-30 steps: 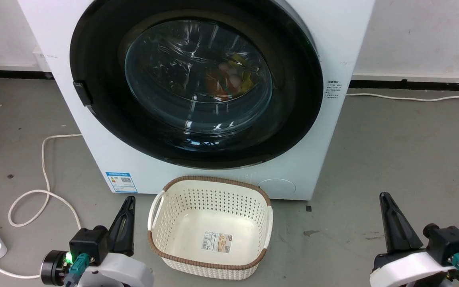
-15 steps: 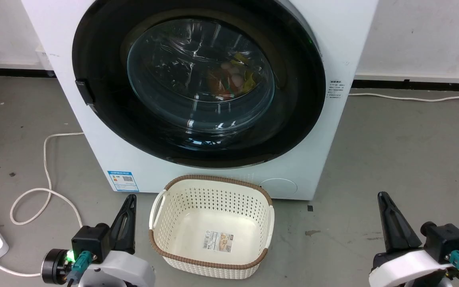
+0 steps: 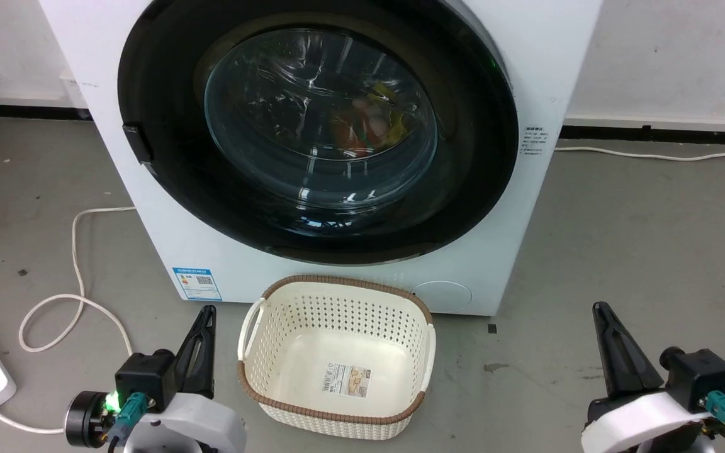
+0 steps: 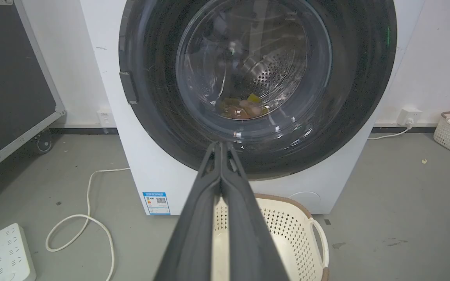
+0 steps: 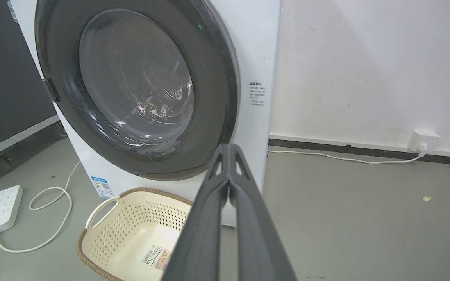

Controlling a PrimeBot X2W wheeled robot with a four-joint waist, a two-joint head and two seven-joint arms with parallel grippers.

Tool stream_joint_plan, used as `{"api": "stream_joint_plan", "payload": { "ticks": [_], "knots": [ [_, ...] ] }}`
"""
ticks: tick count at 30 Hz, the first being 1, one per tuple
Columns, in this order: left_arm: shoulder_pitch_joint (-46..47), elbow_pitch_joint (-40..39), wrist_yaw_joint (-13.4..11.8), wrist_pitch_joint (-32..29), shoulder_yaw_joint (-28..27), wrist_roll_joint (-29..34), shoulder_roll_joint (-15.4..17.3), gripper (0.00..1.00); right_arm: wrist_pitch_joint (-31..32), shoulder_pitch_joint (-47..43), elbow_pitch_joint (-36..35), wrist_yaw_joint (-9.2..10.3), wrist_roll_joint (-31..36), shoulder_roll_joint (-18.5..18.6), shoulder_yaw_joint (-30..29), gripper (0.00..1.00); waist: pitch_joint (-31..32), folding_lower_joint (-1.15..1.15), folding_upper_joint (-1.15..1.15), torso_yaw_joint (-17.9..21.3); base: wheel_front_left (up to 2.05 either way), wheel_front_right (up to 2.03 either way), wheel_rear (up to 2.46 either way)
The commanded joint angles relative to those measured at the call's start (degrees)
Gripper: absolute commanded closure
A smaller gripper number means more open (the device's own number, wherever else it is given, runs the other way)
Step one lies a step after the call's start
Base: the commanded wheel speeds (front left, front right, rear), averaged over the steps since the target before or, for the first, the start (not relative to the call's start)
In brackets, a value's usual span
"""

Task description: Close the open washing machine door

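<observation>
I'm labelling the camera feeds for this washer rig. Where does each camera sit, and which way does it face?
Head view: high on the robot, looking forward and down at the washing machine door and cream basket; left pincer lower left, right pincer lower right.
Left wrist view: low, facing the door squarely along the shut left pincer.
Right wrist view: low, to the right, facing the door at a slant along the shut right pincer.
Shared: all three show door, basket and blue sticker.

The top of the washing machine [image 3: 186, 245] is cut off by the upper edge. Coloured items [image 3: 365, 126] inside it blur behind glare. Its blue sticker [image 3: 197, 284] is too small to read.
</observation>
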State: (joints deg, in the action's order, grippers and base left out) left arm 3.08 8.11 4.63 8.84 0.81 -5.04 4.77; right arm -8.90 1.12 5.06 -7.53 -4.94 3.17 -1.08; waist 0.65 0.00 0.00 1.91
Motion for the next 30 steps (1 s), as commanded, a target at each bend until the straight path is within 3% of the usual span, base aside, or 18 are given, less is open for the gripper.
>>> {"api": "stream_joint_plan", "payload": {
  "ticks": [1, 30],
  "knots": [
    [-1.06, -0.50, -0.40, -0.28, -0.20, 0.55, -0.14, 1.00, 0.33, -0.46, -0.46, 0.02, 0.49, -0.12, 0.12, 1.00, -0.01, 0.00, 0.00, -0.02, 0.00, 0.00, 0.00],
    [-1.86, -3.52, -2.07, -3.67, -0.44, 2.33, -0.84, 1.00, 3.73, -0.73, -2.28, 0.03, 2.25, -0.19, 0.50, 1.00, -0.26, 0.00, 0.00, -0.77, 0.00, 0.00, 0.00]
  ]
}}
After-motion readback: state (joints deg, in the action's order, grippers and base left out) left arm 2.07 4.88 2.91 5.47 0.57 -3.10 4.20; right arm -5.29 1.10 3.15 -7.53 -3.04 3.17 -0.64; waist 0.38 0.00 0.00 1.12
